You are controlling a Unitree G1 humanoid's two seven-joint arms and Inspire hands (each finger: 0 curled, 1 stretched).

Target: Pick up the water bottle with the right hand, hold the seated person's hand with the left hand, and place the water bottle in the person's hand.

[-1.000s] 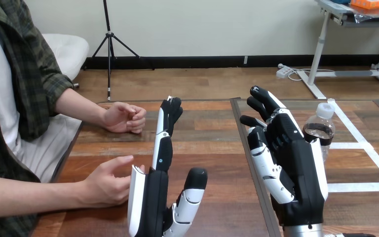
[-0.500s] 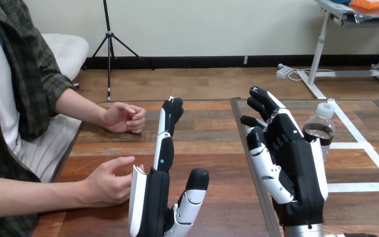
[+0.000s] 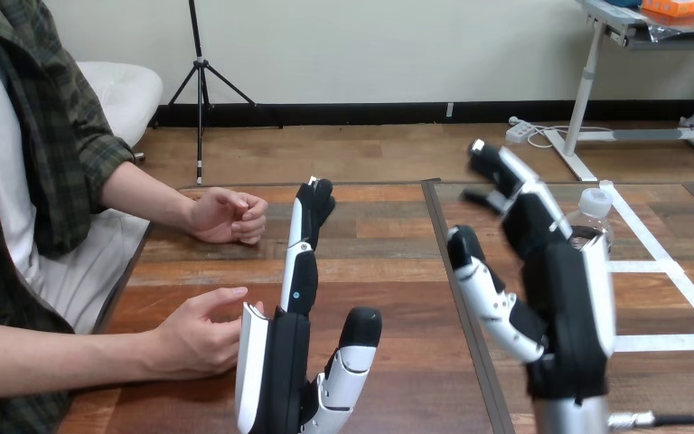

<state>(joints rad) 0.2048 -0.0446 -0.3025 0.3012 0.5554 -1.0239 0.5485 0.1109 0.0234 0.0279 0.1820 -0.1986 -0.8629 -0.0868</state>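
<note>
The right robot hand [image 3: 567, 312] hides most of the water bottle [image 3: 593, 208] standing on the surface [image 3: 379, 262]. Its fingers are straight and empty, and it has shifted toward the bottle. The left robot hand [image 3: 276, 371], fingers straight, stays just beside the person's hand [image 3: 201, 336].

Single head-height view, facing forward and down, close over the wooden table [image 3: 379, 253]

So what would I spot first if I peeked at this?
Two big black-and-white robot hands stand open up front: the left hand at bottom middle, the right hand further right. Behind it stands the water bottle, and the person's nearer hand rests on the table beside the left hand.
</note>
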